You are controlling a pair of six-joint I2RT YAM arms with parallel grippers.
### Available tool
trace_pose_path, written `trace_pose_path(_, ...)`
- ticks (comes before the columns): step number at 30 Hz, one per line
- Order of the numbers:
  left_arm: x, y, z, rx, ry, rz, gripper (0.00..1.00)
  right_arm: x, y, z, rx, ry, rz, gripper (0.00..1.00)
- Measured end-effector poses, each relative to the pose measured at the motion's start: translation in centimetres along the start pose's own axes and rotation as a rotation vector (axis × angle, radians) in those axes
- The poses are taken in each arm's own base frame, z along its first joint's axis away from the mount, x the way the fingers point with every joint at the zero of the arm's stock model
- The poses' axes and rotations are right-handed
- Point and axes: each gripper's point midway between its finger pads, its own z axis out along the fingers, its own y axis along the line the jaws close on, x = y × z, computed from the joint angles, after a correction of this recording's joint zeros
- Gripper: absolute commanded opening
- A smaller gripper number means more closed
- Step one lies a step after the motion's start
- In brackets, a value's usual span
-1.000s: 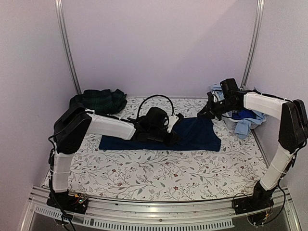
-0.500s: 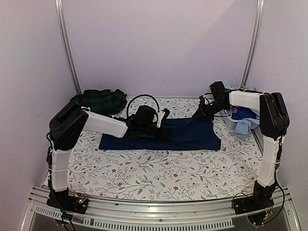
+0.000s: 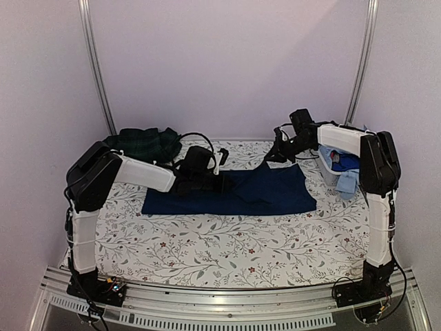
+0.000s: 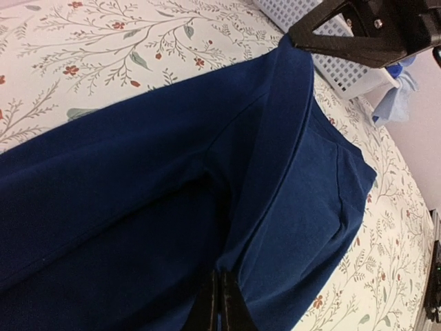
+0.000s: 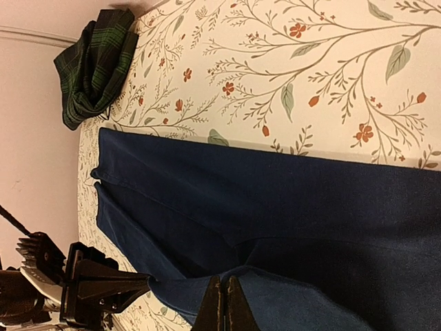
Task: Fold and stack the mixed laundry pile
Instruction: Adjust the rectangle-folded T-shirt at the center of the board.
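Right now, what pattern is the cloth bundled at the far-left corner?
Dark green plaid piece, clearest in the right wrist view.

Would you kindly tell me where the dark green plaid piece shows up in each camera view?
Top external: plaid piece, left side, just above mid-height.
Left wrist: not in view.
Right wrist: top left corner.
Shared landmark: navy T-shirt, visible in all three.

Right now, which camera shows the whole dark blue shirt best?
The top external view. There the navy blue T-shirt lies nearly whole on the floral sheet, only the left arm hiding a bit. The left wrist view shows just close-up folds; the right wrist view shows one end, cut off.
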Motion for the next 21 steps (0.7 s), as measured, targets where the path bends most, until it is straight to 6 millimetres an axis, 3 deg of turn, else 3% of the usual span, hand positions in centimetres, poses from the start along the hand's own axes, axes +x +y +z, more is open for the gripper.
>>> trace_pose_path(5,-1.2,0.2,0.4,-0.007,-0.01,-0.012,0.0,-0.7,-0.3,0.9,0.0,0.0,-0.01,0.0)
trace_pose_path(15,1.1,1.6,0.7,-0.049,0.069,-0.051,0.0,1.0,-1.4,3.6,0.028,0.055,-0.008,0.0)
trace_pose_path(17,1.4,1.9,0.7,-0.06,0.082,-0.067,0.02,1.3,-1.4,3.9,0.03,0.061,-0.01,0.09)
trace_pose_path(21,2.1,2.9,0.5,-0.102,0.105,-0.104,0.22,1.6,-1.4,4.7,0.031,0.077,-0.015,0.39)
